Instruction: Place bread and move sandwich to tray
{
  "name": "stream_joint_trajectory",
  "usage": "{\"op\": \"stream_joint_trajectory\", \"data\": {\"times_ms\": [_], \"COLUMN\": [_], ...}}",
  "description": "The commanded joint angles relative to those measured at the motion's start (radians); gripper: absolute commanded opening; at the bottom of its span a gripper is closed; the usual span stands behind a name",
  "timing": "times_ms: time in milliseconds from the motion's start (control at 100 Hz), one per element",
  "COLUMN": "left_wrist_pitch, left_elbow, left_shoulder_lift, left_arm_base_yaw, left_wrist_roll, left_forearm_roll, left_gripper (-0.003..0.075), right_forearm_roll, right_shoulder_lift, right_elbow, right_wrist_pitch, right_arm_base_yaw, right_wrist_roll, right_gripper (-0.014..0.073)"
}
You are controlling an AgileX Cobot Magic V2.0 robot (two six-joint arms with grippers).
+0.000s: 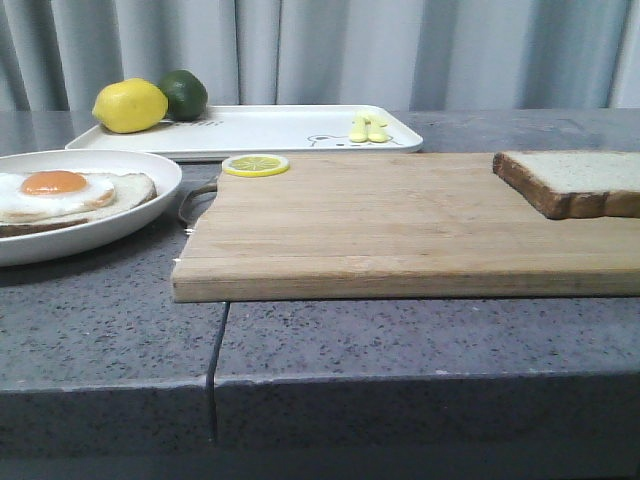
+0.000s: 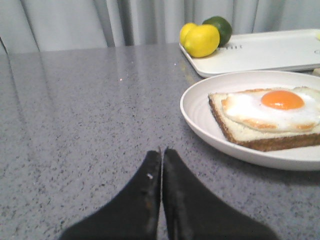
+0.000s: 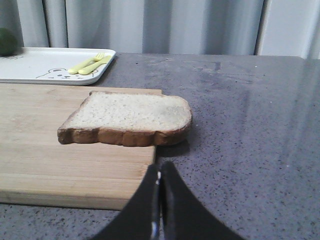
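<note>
Nothing lifted yet; I judge the first step, getting the bread onto the egg slice, has not begun. My left pincer (image 2: 161, 155) has its fingers pressed together, empty, low over bare worktop (image 2: 75, 125) just short of the plate (image 2: 192, 107). My right pincer (image 3: 159, 172) is likewise closed on nothing, over the worktop just off the board's right edge.

The bread (image 3: 130, 117) lies flat at the right end of the cutting board (image 1: 380, 225), one rounded corner hanging past the board's edge over the worktop. The sandwich (image 2: 265, 117), so far one crusted slice with a fried egg on top, sits on the plate at the left, near the board's handle end. The tray (image 1: 270, 128) lies behind both, against the board's far edge.

Next move, as I read it: right pincer must part its fingers, then take the bread by the overhanging corner, where there is room under the crust. Lift it clear, carry it left over the board.

Room: the board's middle is open; a lemon slice (image 1: 255, 165) rests at its far left corner. On the tray, a lemon (image 1: 130, 105) and a lime (image 1: 185, 93) hold the left end, a small yellow fork and spoon (image 1: 368, 128) the right; the middle stretch is free and looks wide enough for the plate. The plate's rim is low, and the left pincer has open worktop around it.
</note>
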Motion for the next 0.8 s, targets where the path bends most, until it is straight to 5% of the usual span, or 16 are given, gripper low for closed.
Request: {"op": "stream_joint_trajectory", "data": {"times_ms": [0, 330, 790], "left_wrist_pitch": [-0.127, -0.215, 0.356], "left_elbow": [0.014, -0.051, -0.573], "left_shoulder_lift": [-0.032, -0.032, 0.273], "left_arm_base_yaw": [0.003, 0.003, 0.001], "left_wrist_roll": [-0.011, -0.011, -0.011], "left_forearm_roll": [-0.010, -0.250, -0.252], "left_gripper": [-0.0019, -0.0019, -0.0019], "right_forearm_roll": [-0.012, 0.088, 0.127], "right_shoulder_lift": [-0.019, -0.019, 0.247], "right_elbow": [0.000, -0.057, -0.514], "right_wrist_pitch": [-0.084, -0.089, 0.384], "right_arm_base_yaw": [-0.006, -0.006, -0.006], "right_wrist_roll": [-0.004, 0.032, 0.029], "right_gripper": [-0.0116, -0.0116, -0.0116]}}
